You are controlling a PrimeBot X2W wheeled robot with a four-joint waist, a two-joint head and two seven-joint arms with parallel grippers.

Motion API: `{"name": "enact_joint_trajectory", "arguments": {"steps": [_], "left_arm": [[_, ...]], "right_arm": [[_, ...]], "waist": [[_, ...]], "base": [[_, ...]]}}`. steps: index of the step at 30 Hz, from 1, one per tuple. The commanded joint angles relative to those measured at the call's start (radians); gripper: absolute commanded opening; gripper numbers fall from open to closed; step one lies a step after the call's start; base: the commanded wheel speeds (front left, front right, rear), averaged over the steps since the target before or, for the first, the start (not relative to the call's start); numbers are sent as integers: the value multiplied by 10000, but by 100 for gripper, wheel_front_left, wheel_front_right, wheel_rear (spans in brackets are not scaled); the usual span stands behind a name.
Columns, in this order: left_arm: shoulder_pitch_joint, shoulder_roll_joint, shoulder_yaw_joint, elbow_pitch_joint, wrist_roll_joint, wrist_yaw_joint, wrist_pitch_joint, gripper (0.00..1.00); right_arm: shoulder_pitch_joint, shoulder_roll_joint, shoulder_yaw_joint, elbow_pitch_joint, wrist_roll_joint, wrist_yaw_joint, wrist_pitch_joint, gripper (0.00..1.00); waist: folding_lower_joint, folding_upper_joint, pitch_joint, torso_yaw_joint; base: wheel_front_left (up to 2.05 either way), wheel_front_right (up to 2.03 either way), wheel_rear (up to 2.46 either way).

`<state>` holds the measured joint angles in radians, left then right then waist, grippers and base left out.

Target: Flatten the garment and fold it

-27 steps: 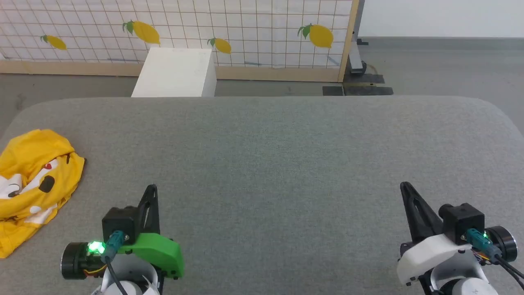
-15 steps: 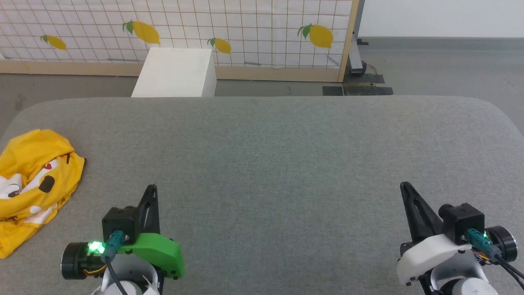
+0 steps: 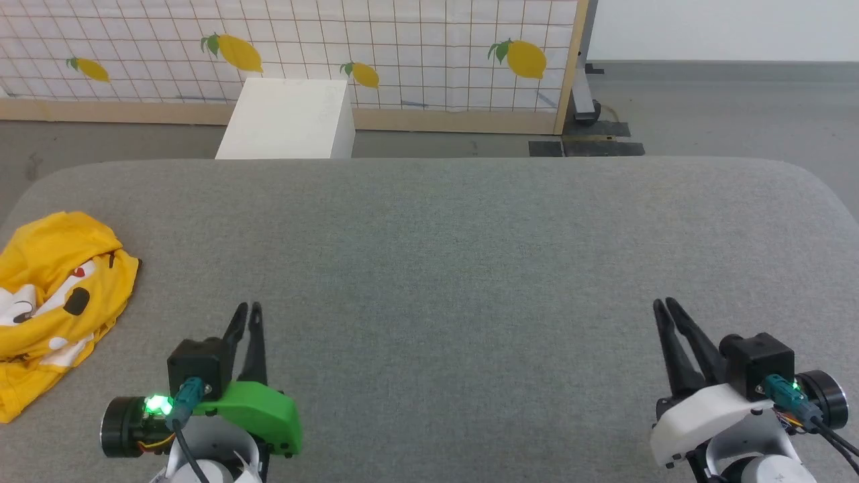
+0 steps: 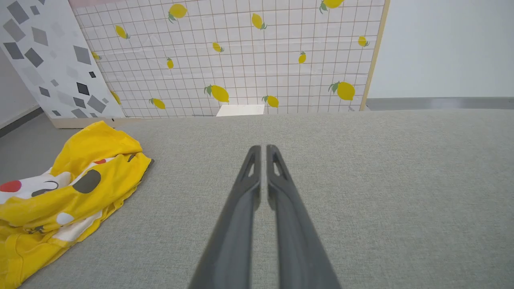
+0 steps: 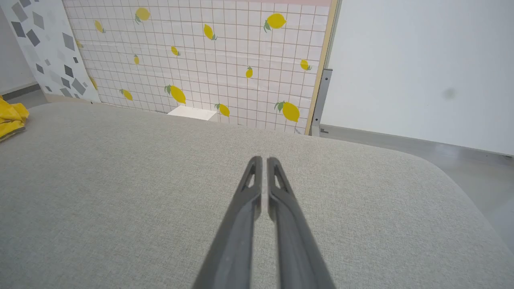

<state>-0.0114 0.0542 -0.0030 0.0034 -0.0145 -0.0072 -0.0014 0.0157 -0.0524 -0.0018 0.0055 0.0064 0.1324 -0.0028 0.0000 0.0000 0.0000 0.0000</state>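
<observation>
Dark jaws all but shut, empty.

No readable text, label, brand or number; white grid-patterned panel (image 3: pixel 402 40) carries lemon pictures; bright yellow cotton T-shirt (image 3: pixel 47 255) carries cartoon face print.

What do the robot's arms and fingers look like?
Each has two long, thin, dark fingers with slots near the tips. The left arm wears a green cover; the right arm a white one. Both carry a black camera box and teal-plugged cable.
</observation>
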Motion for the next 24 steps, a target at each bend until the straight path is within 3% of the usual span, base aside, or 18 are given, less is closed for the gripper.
{"name": "enact_joint_trajectory", "arguments": {"steps": [1,14,24], "left_arm": [[0,0,-6,0,-6,0,-1,100],[-99,5,-192,212,-148,134,-204,100],[-136,88,-268,437,-326,340,-458,100]], "right_arm": [[0,-2,0,2,1,0,0,100],[-51,0,-32,82,66,-1,-120,100],[-104,3,7,196,122,-3,-243,100]], "waist": [[0,0,0,0],[0,0,3,141],[0,0,-29,766]], "base": [[0,0,0],[0,0,0],[0,0,0]]}}
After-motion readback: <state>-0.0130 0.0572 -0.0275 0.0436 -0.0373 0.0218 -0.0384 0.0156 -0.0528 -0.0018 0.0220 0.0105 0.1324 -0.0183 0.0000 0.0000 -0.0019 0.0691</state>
